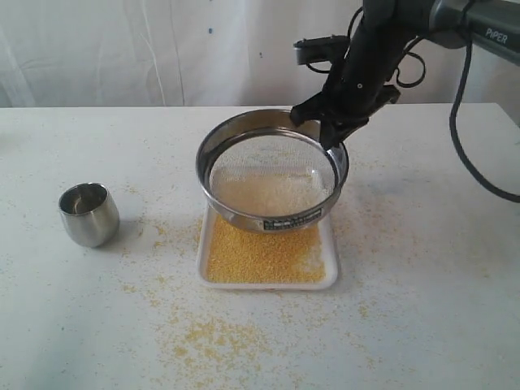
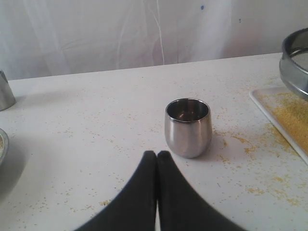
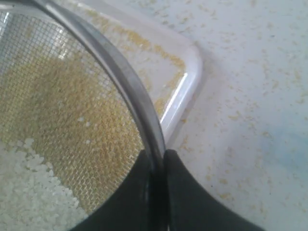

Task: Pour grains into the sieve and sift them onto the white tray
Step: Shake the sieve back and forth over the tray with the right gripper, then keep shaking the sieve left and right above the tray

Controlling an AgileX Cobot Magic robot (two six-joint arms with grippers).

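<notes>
My right gripper (image 1: pixel 331 134) is shut on the far rim of the sieve (image 1: pixel 244 209), holding it tilted above the white tray (image 1: pixel 331 260). In the right wrist view its fingers (image 3: pixel 180 192) pinch the sieve wall (image 3: pixel 126 86) from both sides. Whitish coarse grains (image 1: pixel 272 195) lie on the mesh (image 3: pixel 57 110); fine yellow grains (image 1: pixel 260 260) cover the tray below. The tray's corner (image 3: pixel 192 67) shows past the rim. My left gripper (image 2: pixel 157 155) is shut and holds nothing, hovering well short of the small steel cup (image 2: pixel 188 127); the left arm does not show in the exterior view.
The small steel cup (image 1: pixel 88 214) stands upright at the left of the table. Yellow grains are scattered on the table (image 1: pixel 203 337) in front of the tray and around it. Another steel vessel (image 2: pixel 5 91) sits at the edge of the left wrist view.
</notes>
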